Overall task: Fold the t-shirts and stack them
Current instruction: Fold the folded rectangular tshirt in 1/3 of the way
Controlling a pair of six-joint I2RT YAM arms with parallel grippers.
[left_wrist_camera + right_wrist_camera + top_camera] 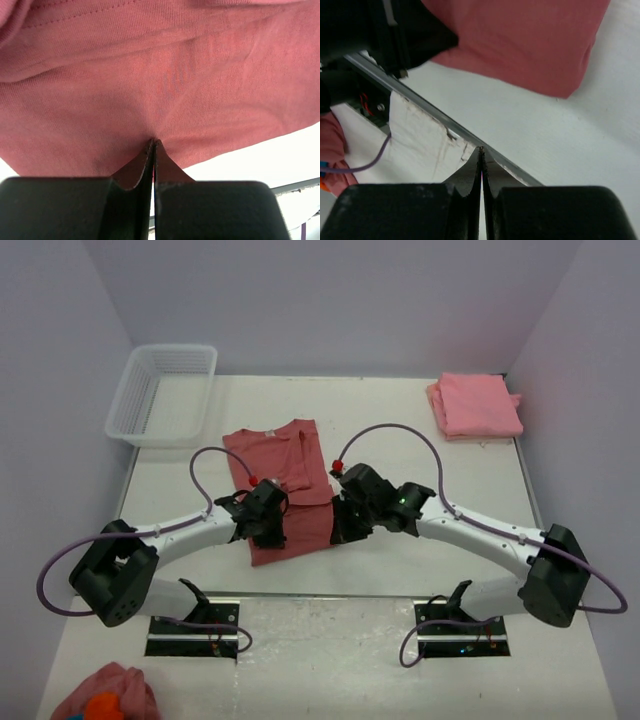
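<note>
Far left at the back, a white mesh basket sits on the table. Next comes the left gripper, jaws pressed together, tips right against the red t-shirt near its front hem; whether any cloth is pinched cannot be told. The shirt lies partly folded at centre. The right gripper, closed and empty, hangs over bare table just beside the shirt's near right corner. Back right, well apart, rests a folded pink t-shirt.

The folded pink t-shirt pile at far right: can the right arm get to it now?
Probably yes. Only bare table lies between the right gripper and the folded pink t-shirt pile, and the arm is bent, so it can extend. Its shut jaws must open first.
</note>
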